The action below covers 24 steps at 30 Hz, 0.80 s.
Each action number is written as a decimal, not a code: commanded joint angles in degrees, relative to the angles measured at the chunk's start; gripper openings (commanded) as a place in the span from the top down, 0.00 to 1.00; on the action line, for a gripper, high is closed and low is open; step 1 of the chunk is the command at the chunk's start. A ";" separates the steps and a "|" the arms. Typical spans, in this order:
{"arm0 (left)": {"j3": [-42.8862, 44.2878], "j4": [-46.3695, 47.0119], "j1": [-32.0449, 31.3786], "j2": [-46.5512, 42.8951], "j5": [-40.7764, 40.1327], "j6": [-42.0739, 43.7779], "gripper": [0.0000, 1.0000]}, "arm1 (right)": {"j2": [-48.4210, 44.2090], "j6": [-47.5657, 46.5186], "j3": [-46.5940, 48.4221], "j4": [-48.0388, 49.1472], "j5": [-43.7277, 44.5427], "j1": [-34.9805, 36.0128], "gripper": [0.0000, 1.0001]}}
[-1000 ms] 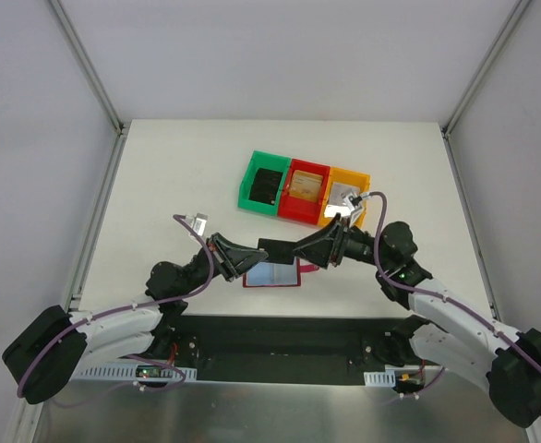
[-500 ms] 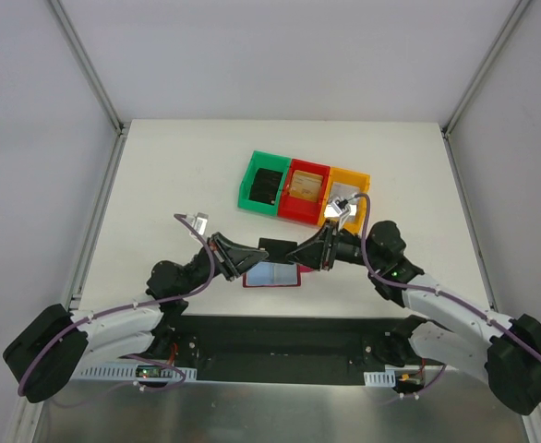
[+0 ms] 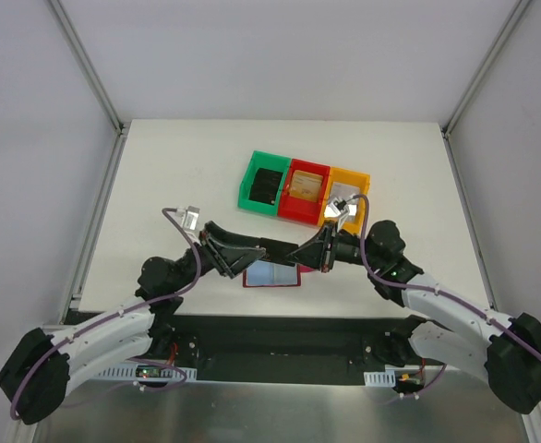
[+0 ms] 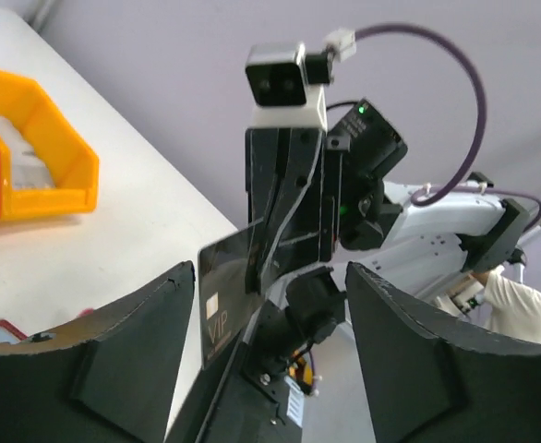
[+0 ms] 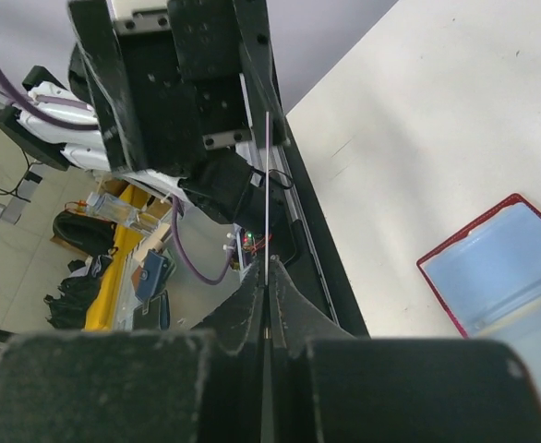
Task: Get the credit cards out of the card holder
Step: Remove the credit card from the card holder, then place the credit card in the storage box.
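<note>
the right jaws are pressed fully together on a black card point(image 5: 267, 185). they pinch one end, so the card stands on edge and reaches out toward the left arm point(image 3: 132, 318). the left jaws stand well apart on either side of the card's far end. their fingers point(image 4: 114, 351) touch nothing that you can see, and pale "vip" lettering shows between them.

the card looks thin, stiff, light and slick. pinched at one end only, it could probably pivot or slide, so keep the hold square across its flat faces and a little in from the edge. move it gently.

just below the meeting jaws in the overhead view, the card holder point(image 3: 272, 275) lies open and flat on the tabletop point(image 3: 178, 166), blue-grey pockets up. you cannot tell whether any card is left inside.

farther back, three bins sit in a touching row. the green bin point(image 3: 270, 157) holds a dark card point(image 3: 269, 185), the red bin point(image 3: 309, 164) a tan card point(image 3: 306, 187), and the orange bin point(image 3: 349, 173) a silvery card point(image 3: 344, 197).
</note>
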 commanded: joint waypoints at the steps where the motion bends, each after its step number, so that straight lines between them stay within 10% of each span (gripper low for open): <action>1: 5.84 -15.87 3.87 -8.64 4.70 4.05 0.31 | -1.93 -3.56 2.12 0.82 -2.07 -0.15 0.99; 9: 35.26 -65.37 4.75 -2.09 12.60 29.26 0.19 | -1.32 -11.30 5.02 -8.14 -6.46 -0.15 0.99; 14: 42.93 -72.60 5.80 2.49 27.17 39.47 0.21 | -1.05 -12.44 6.60 -11.31 -11.82 -0.24 1.00; 18: 47.59 -78.40 6.69 9.86 43.79 44.13 0.45 | -1.23 -13.40 7.04 -13.77 -15.43 -0.24 0.99; 24: 51.46 -80.43 6.69 17.69 47.60 46.25 0.61 | -1.49 -15.87 7.65 -17.64 -15.79 -0.15 0.99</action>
